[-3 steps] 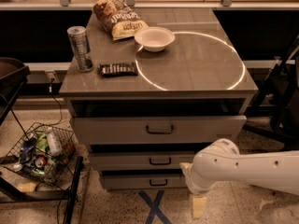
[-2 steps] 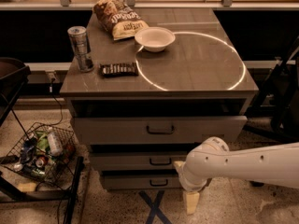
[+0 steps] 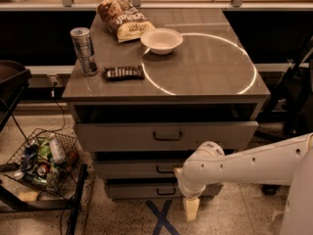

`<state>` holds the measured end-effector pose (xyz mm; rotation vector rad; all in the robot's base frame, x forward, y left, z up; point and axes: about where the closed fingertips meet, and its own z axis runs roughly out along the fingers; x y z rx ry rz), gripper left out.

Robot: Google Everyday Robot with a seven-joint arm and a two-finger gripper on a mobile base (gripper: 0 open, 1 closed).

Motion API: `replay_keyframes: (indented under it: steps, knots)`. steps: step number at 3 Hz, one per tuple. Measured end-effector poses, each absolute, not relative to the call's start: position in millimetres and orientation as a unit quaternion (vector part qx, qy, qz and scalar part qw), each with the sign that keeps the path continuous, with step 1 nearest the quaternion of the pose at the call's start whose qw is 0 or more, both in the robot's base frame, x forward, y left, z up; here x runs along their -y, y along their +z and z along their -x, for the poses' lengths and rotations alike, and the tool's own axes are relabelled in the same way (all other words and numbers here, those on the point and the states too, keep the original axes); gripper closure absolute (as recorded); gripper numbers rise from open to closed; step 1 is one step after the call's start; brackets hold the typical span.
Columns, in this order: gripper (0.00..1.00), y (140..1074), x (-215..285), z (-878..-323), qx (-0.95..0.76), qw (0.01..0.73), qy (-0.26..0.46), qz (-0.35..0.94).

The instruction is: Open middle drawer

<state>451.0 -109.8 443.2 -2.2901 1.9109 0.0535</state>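
The middle drawer [image 3: 132, 170] is the low grey front second from the top of the cabinet, with a small dark bar handle [image 3: 165, 169]. Above it is the taller top drawer [image 3: 122, 136], and below it the lowest drawer [image 3: 132, 191]. My white arm [image 3: 244, 163] reaches in from the right. My gripper [image 3: 190, 207] hangs low in front of the cabinet, just right of the middle and lowest drawer handles. The arm's wrist covers the right part of the middle drawer front.
On the cabinet top [image 3: 210, 67] stand a can [image 3: 83, 50], a chip bag [image 3: 123, 19], a white bowl [image 3: 161, 40] and a dark bar [image 3: 123, 72]. A wire basket of rubbish [image 3: 41, 160] sits on the floor at left. A blue tape cross [image 3: 161, 217] marks the floor.
My arm and gripper have moved left along the cabinet front, closer to the middle drawer's handle. The drawers have not moved.
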Motion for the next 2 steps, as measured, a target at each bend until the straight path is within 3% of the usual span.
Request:
replay_keyframes:
  steps: [2]
  knots:
    - [0.0, 432, 73, -458, -0.629, 0.069, 0.006, 0.774]
